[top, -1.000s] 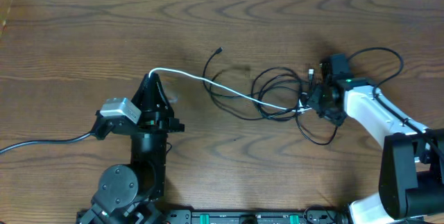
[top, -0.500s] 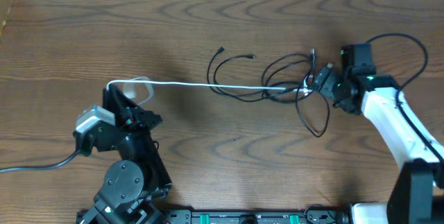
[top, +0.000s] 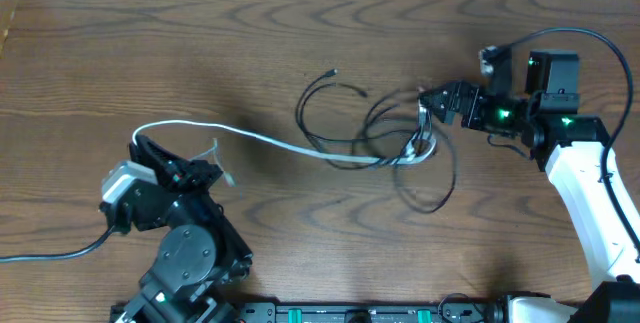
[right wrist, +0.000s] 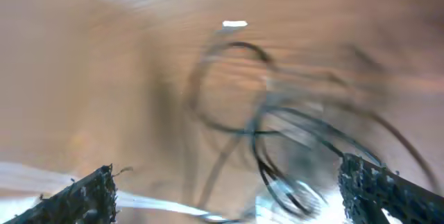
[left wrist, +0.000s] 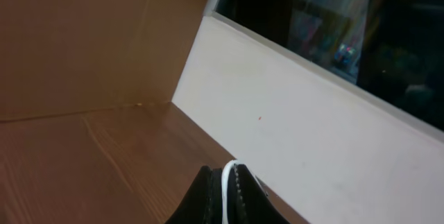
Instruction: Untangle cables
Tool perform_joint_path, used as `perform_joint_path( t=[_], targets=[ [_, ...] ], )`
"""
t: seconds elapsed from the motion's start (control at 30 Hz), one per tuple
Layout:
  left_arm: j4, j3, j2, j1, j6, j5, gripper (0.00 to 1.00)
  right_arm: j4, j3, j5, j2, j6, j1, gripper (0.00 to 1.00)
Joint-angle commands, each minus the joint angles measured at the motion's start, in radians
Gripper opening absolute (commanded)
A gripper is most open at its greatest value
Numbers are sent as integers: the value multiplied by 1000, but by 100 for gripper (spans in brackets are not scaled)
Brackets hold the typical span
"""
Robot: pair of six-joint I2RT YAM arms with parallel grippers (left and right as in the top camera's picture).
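The left claw (top: 143, 146), at the lower left of the overhead view, is clamped tight on the white cable (top: 250, 135); its wrist camera shows the cord pinched between the two black fingers. A second ago this claw sat nearer the middle of the frame. It has since dragged left, drawing the white cord out in a long shallow arc.

The right claw (top: 432, 103), at the upper right, was down at the knot, mostly open, half a second back. Now its jaws gape as wide as they go and hold nothing, hanging just beside the tangle's right edge. Its own camera is smeared with motion, so little more can be told there.

I'd say the pull has freed a good length of white cord, though its far end is still threaded through the black cables (top: 302, 115) right of centre, so the job looks only part done.

The cords are thin, limp and smooth. The black ones lie in loose overlapping loops with small plugs at their tips, resting on the brown wood-grain table (top: 200, 43).
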Motion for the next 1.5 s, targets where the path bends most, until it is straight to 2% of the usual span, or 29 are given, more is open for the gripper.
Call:
perform_joint_path(
  t=[0.0,0.1,0.17,0.27,0.37,0.6,0.7,0.8,1.0,1.1,1.13,1.23,1.27,1.33,1.47],
  targets=[
    [-2,9,36,3,-1,-40,8,6,14,-196,-17,-106,5,99],
    [-2,9,68,2,-17,4,8,-51,14,85,-17,-54,20,98],
    [-9,9,89,2,-17,87,8,-103,14,228,-17,4,38,92],
    [-23,9,123,2,-18,208,8,-164,14,275,-17,20,74,78],
    [-71,9,163,2,-41,300,8,-223,14,275,-17,40,118,69],
    [-363,9,243,2,-415,363,8,-338,13,280,-16,43,244,43],
    [-435,9,259,2,-513,437,8,-342,13,367,-15,98,297,41],
    [-439,9,262,2,-515,502,8,-341,13,462,-15,151,332,41],
    [-419,50,188,3,-476,636,8,-345,13,470,-15,156,374,49],
    [-348,91,109,3,-396,637,8,-341,13,469,-15,148,390,54],
    [-268,100,58,3,-338,638,8,-336,13,469,-15,126,400,53],
    [-177,101,-13,3,-315,638,8,-308,13,468,-14,51,425,54],
    [-158,101,-36,3,-315,638,8,-289,13,468,-13,25,438,58],
    [-134,101,-71,3,-315,638,8,-240,11,468,-8,-42,467,73],
    [-95,101,-108,3,-315,631,8,-145,7,468,25,-131,523,88]
  ],
)
